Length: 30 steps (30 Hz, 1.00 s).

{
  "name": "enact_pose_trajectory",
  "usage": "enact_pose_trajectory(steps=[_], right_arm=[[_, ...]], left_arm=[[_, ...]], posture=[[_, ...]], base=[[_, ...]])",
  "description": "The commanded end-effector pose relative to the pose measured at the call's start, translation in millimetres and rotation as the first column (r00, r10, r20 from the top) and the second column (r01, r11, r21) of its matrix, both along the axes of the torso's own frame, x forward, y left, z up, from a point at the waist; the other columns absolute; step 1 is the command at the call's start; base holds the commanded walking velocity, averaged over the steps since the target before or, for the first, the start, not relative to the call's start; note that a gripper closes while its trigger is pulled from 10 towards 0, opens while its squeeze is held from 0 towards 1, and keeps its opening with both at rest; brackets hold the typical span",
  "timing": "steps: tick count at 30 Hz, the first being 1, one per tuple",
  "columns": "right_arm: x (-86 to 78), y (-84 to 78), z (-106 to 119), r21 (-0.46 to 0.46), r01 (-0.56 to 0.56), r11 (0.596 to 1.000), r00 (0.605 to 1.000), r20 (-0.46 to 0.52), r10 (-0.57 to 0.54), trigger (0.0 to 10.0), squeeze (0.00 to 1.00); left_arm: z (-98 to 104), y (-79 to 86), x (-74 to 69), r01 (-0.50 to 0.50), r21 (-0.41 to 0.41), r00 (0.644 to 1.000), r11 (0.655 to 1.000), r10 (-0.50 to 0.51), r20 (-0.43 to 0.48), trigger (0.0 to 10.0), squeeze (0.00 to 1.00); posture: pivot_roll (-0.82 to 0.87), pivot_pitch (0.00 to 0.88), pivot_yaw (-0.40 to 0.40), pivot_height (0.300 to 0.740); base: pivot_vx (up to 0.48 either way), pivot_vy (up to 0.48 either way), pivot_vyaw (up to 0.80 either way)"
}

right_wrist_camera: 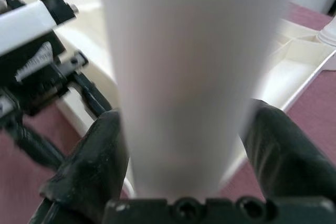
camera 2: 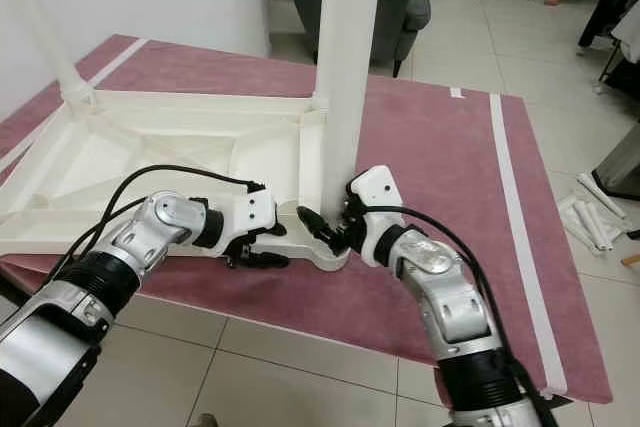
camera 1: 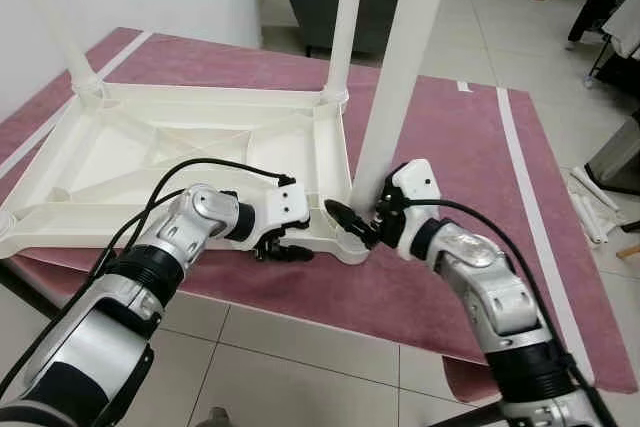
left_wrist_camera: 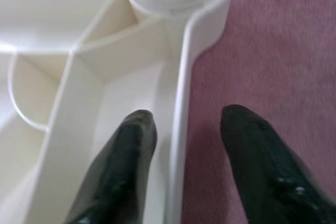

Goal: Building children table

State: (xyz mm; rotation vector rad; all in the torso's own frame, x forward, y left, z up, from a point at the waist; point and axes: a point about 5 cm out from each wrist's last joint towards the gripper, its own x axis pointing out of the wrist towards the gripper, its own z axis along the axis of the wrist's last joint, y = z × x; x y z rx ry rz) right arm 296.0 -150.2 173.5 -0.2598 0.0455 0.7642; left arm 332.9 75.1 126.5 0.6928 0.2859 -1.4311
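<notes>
On maroon mat: white plastic tabletop [camera 1: 190, 162], upside down.
Right gripper [camera 2: 338, 222]: clamped around white tubular leg [camera 1: 400, 77] at tabletop's near corner.
Left gripper [camera 1: 285, 247]: fingers parted, straddling tabletop's near rim beside that corner.

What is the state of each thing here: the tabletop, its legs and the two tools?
Tabletop: upside down on the red mat.
Near leg: upright in its corner socket, gripped.
Far legs: upright in their sockets.
Right tool: shut on the near leg.
Left tool: open, straddling the tabletop's rim.
</notes>
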Motion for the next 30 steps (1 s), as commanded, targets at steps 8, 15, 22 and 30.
enact_pose_trajectory(steps=[8, 15, 22, 30], right_arm=[[6.8, -28.7, -2, -0.151, -0.141, 0.978, 0.988, -0.079, 0.13, 10.0, 0.0], [17.4, -23.6, 15, -0.119, -0.283, 0.952, 0.957, -0.102, 0.272, 10.0, 0.0], [15.7, 9.6, 17, -0.053, -0.427, 0.902, 0.901, -0.11, 0.42, 10.0, 0.0], [15.7, 20.1, 4, 0.0, -0.463, 0.886, 0.877, -0.142, 0.459, 0.0, 0.0]], left_arm=[[-1, 1.0, -1.9, 0.09, 0.051, 0.995, 0.995, -0.092, 0.03, 0.0, 0.0], [18, 4.8, -25.6, 0.36, 0.025, 0.931, 0.933, -0.36, 0.051, 0.0, 0.0], [20, 14.1, -38.0, 0.453, 0.078, 0.887, 0.888, -0.458, 0.067, 0.0, 0.0], [21, 14.3, -34.2, 0.393, 0.042, 0.915, 0.919, -0.395, 0.086, 0.0, 0.0]], posture=[[0.09, 0.0, 0.012, 0.74], [0.1, 0.0, 0.005, 0.74], [0.11, 0.0, -0.003, 0.74], [0.14, 0.0, -0.026, 0.74]], base=[[0.0, 0.0, 0.0], [0.0, 0.0, 0.0], [0.0, 0.0, 0.0], [0.0, 0.0, 0.0]])
